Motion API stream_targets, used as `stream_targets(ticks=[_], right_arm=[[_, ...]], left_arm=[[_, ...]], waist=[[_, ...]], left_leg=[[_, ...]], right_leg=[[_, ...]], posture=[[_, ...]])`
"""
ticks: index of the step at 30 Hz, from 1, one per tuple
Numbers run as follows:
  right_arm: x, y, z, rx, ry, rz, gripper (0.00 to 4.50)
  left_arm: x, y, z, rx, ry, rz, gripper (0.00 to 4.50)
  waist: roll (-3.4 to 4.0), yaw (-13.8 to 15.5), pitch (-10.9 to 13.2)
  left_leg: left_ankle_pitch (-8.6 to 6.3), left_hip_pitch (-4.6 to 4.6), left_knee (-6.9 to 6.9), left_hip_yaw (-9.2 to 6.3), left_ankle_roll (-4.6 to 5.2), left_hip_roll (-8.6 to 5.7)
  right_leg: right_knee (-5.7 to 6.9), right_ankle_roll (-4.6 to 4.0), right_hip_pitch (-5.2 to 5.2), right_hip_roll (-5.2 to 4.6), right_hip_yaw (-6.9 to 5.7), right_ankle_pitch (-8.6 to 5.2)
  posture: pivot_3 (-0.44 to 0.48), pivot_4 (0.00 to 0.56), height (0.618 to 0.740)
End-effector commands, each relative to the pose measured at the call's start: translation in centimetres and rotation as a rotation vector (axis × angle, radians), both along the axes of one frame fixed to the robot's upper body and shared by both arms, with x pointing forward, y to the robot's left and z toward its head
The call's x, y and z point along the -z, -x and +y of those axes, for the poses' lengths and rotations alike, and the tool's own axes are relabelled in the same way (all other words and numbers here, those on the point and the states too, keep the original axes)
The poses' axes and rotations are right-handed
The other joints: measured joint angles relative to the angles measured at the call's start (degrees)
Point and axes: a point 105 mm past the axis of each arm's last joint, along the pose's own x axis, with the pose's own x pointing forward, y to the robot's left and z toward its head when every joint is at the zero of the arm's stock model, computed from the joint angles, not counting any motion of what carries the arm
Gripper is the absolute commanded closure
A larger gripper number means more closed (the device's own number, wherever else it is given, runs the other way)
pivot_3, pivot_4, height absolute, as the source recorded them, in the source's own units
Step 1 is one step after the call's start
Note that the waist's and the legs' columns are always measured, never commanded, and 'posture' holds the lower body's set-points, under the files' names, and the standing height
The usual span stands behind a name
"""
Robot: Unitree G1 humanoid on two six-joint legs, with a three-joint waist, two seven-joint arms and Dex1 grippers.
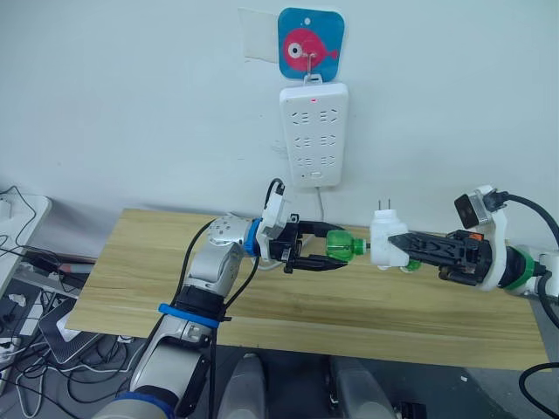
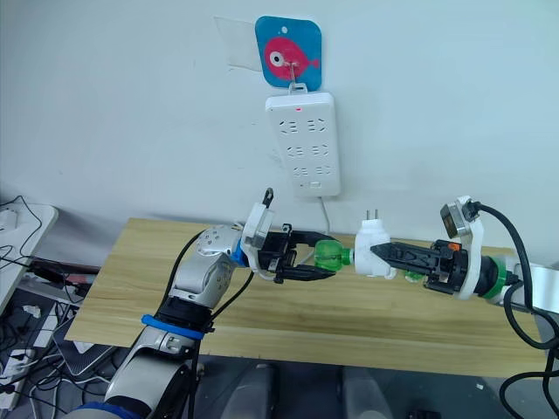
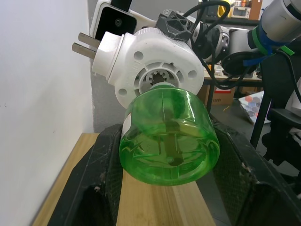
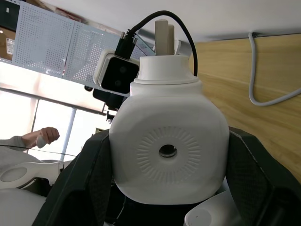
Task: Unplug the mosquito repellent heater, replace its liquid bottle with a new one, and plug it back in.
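Observation:
The mosquito repellent heater (image 1: 387, 242) is a small white rounded unit with two metal prongs pointing up. My right gripper (image 1: 400, 247) is shut on it, holding it above the wooden table (image 1: 157, 271). A green liquid bottle (image 1: 343, 247) is held sideways by my left gripper (image 1: 330, 250), which is shut on it. The bottle's neck points at the heater's underside, and in the left wrist view the bottle (image 3: 168, 140) sits right at the heater's socket (image 3: 155, 70). The right wrist view shows the heater's back (image 4: 168, 150) between my black fingers (image 4: 80, 188).
A long white power strip (image 1: 313, 133) hangs on the wall under a blue fish hook plate (image 1: 309, 44), its red light on and its cord (image 1: 320, 205) dropping onto the table. Cables and boxes lie on the floor at the left (image 1: 26, 288).

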Motion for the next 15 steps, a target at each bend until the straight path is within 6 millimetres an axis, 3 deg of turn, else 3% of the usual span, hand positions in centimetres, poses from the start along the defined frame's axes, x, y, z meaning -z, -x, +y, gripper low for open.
stream_targets(ticks=[1, 15], right_arm=[[-1.1, 0.1, 0.5, -0.020, -0.027, -0.041, 1.57], [-0.9, 0.7, 2.4, -0.055, 0.016, -0.077, 1.57]], left_arm=[[-0.9, 0.3, -0.6, 0.035, 0.010, -0.054, 2.22], [-1.0, 0.3, -1.2, 0.045, 0.022, -0.065, 2.22]], waist=[[0.00, 0.00, 0.00], [0.00, -0.02, 0.00]], left_leg=[[0.00, 0.00, 0.00, 0.00, 0.00, 0.00], [0.00, 0.00, 0.00, -0.01, 0.00, 0.00]], right_leg=[[0.00, 0.00, 0.00, 0.00, 0.00, 0.00], [0.00, 0.00, 0.00, 0.00, 0.00, 0.00]], posture=[[-0.038, 0.244, 0.740], [-0.040, 0.239, 0.740]])
